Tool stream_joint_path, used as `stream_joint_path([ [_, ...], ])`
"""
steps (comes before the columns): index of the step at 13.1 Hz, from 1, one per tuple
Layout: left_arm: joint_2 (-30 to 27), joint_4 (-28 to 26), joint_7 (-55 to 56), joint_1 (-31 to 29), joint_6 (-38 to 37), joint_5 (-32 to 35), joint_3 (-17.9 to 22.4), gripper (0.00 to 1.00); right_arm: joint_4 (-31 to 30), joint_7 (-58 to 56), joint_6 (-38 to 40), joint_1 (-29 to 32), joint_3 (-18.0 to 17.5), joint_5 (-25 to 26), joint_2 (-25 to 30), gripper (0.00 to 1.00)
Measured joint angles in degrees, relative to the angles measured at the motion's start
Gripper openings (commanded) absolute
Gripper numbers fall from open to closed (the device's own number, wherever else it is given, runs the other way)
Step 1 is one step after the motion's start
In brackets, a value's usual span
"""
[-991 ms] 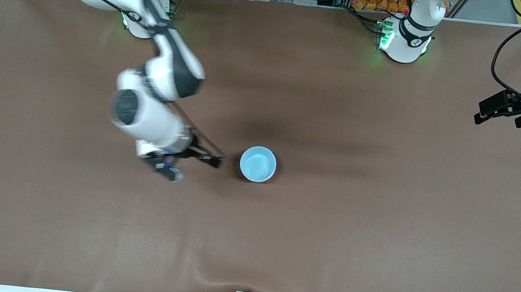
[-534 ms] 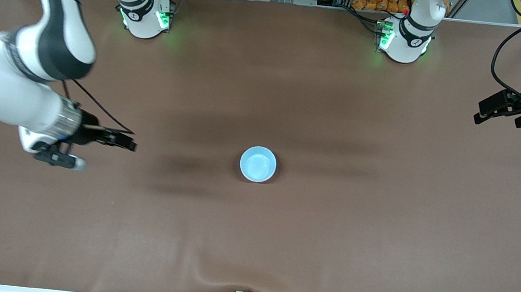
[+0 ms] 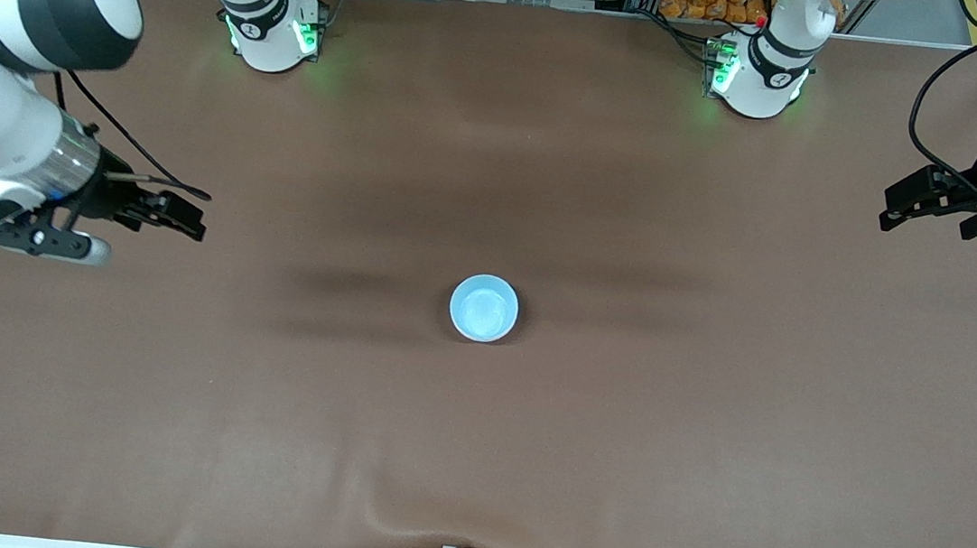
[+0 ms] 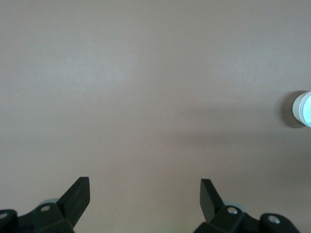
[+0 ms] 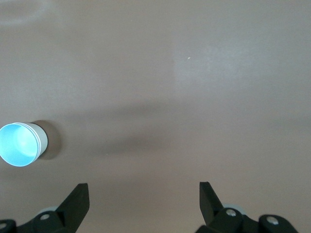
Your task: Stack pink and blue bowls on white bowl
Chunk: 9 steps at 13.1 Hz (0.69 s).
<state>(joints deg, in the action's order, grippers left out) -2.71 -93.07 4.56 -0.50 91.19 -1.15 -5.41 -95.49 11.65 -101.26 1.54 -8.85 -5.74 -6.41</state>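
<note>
Blue is the only bowl colour seen from above: a stack sits mid-table, its white side showing in the right wrist view. Both grippers, right and left, are held spread and empty over the table's ends. Stacking is judged finished; only parking seems needed.

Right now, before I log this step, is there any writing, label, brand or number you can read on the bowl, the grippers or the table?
None can be read.
The light blue glossy round bowl is plain, inside and on its white outer wall.
The brown table cover carries no print.
The open left gripper and open right gripper, each over its own end of the table, show no legible marking.
The arm bases show green lights only; any marks there are too small.
</note>
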Motion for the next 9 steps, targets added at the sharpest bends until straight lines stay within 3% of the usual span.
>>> stream_joint_path([
  [1,0.00,0.10,0.00,0.00,0.00,0.02,-0.10,1.00,0.06,-1.46,2.04,0.37,0.92,0.33,1.19,1.00],
  [3,0.01,0.14,0.00,-0.01,-0.02,0.03,-0.12,1.00,1.88,-6.69,7.39,0.33,5.98,0.44,2.97,1.00],
  [5,0.01,0.17,0.00,-0.01,-0.03,0.03,-0.13,1.00,6.91,-11.62,15.35,0.77,10.57,0.43,3.81,1.00],
  [9,0.01,0.19,0.00,-0.03,-0.05,0.03,-0.11,1.00,10.37,-12.31,21.30,0.98,11.50,0.43,5.84,1.00],
])
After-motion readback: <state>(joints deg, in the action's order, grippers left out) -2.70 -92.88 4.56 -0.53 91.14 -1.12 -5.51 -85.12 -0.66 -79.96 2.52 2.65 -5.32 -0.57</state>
